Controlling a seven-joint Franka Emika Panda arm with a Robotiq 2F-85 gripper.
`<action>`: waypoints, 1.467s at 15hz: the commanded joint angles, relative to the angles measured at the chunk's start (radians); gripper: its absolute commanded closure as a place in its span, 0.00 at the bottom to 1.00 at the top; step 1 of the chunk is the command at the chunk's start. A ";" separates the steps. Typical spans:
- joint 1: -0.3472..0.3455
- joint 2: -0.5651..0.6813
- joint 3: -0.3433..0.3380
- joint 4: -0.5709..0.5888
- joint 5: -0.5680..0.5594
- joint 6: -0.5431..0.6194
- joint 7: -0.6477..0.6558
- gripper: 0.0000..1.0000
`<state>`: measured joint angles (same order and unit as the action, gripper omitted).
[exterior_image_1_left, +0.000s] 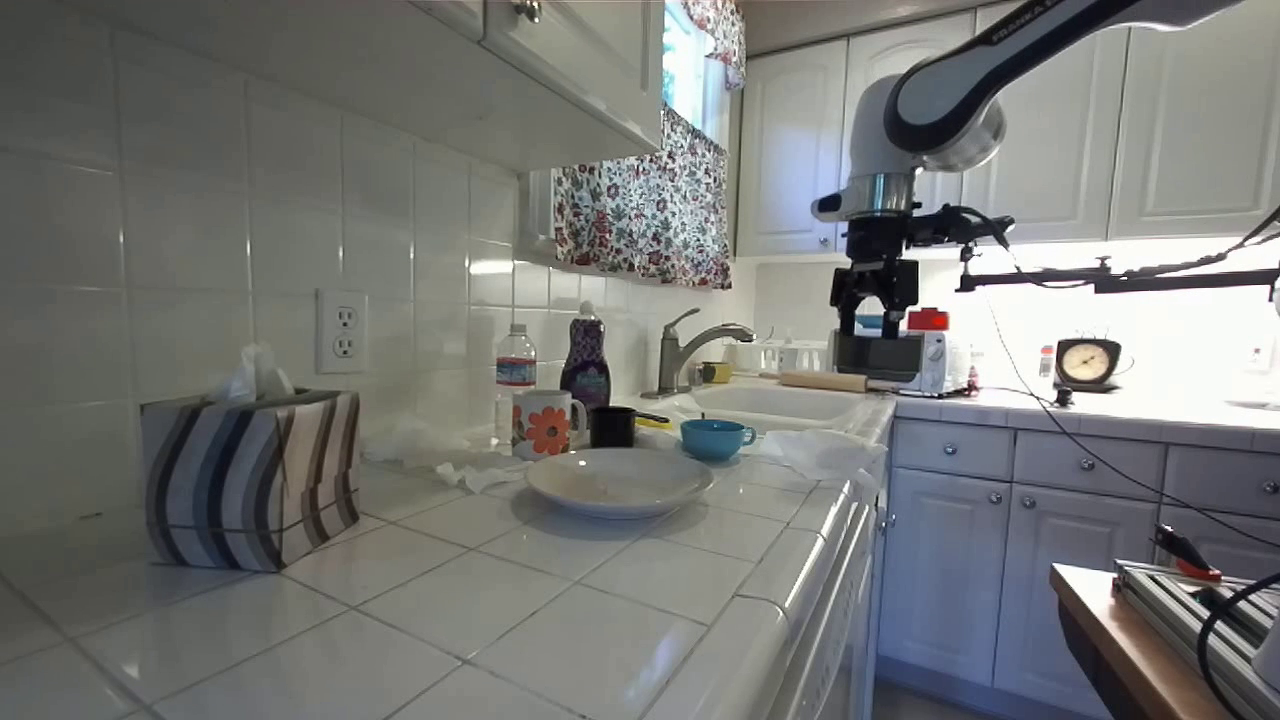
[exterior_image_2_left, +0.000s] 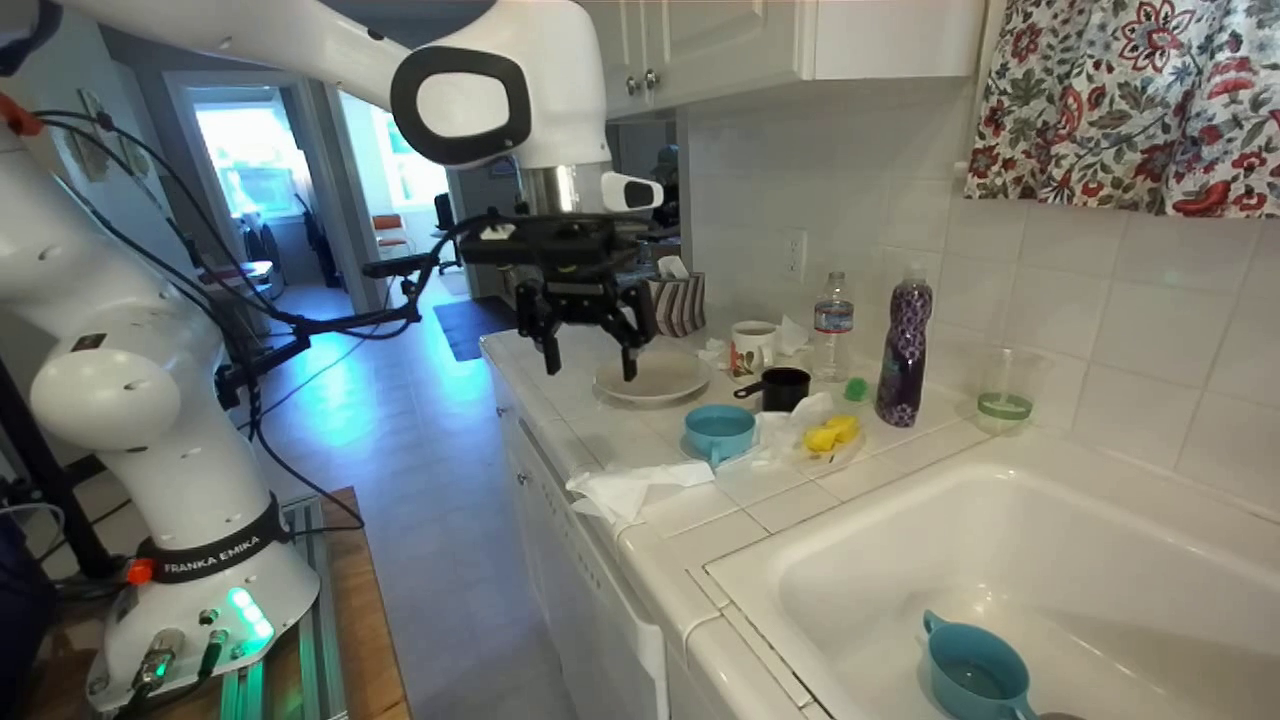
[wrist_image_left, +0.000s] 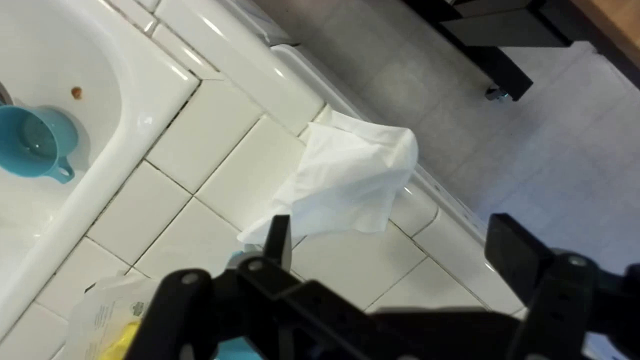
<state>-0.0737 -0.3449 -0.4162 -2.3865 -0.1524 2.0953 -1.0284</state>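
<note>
White paper (wrist_image_left: 350, 175) sags over the edge of the bench (wrist_image_left: 145, 210), likely because it's limp, while my empty jaws hang apart above.

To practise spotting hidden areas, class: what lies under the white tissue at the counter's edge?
White tiles and the rounded counter edge show around the white tissue, which lies over them; anything else beneath is hidden.
</note>
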 joint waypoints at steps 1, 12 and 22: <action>-0.018 0.137 -0.046 0.061 0.069 0.093 -0.245 0.00; -0.094 0.235 0.050 0.071 0.197 0.197 -0.342 0.00; -0.129 0.366 0.091 0.098 0.225 0.341 -0.312 0.00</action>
<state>-0.1814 -0.0481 -0.3512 -2.3154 0.0389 2.3632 -1.3272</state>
